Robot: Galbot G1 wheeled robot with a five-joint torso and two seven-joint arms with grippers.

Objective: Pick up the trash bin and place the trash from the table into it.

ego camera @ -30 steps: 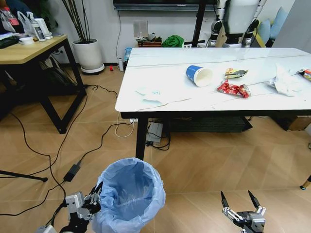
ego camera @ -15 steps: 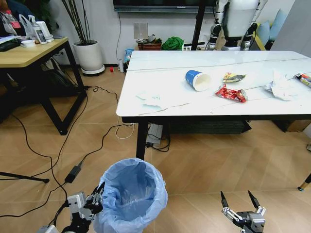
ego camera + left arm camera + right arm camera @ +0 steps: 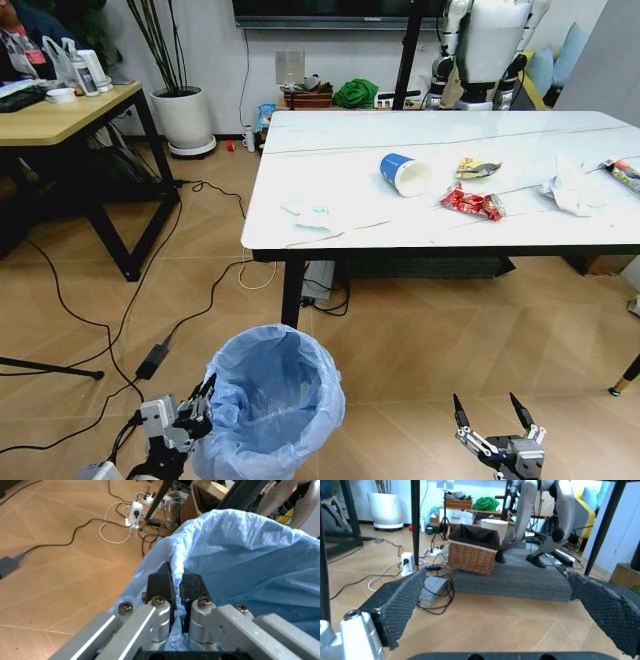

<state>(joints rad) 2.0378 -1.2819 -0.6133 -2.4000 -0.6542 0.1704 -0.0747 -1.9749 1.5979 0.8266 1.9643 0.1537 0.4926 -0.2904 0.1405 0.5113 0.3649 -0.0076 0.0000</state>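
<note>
My left gripper (image 3: 205, 392) is clamped on the bin's (image 3: 272, 400) bag rim, bin on the floor short of the table (image 3: 330, 225). On top I see tissue (image 3: 308, 209), cup (image 3: 404, 173), wrappers (image 3: 472, 201). My right gripper (image 3: 490, 410) hangs low, fingers spread wide.

No legible text, labels, brands or numbers anywhere; print on snack wrappers (image 3: 472, 202) too small to read.

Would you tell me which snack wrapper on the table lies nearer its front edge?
The red wrapper; the yellow wrapper lies farther back on the table.
</note>
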